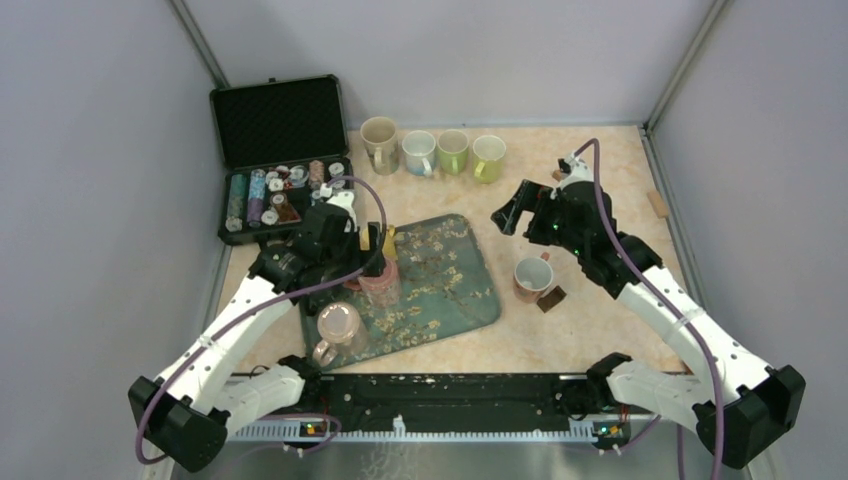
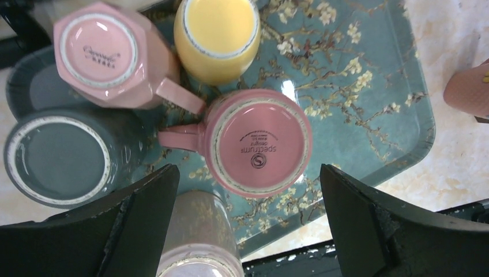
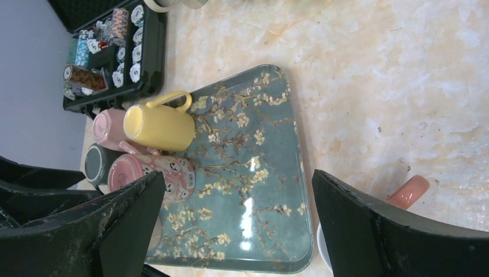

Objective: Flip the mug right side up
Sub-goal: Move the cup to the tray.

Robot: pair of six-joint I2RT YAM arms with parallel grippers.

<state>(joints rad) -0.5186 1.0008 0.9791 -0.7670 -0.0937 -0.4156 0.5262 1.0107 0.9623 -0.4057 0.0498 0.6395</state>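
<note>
**Pink mug, inverted, on blossom tray**

Item: pink mug point(image 2: 259, 141), base up, standing on the blossom-patterned tray point(image 2: 369, 75) on the desk point(image 1: 600, 330), among other upturned mugs. Left gripper point(image 2: 249, 173) hangs above it, spread wide, with a finger on either side and clear of the mug. Right gripper point(image 3: 233, 190) is spread and holds nothing.

Open black case point(image 1: 280, 125), seemingly of poker chips point(image 1: 283, 190), at ten o'clock; four upright mugs point(image 1: 453, 152) in a row at twelve; small wooden block point(image 1: 657, 204) near two.
</note>
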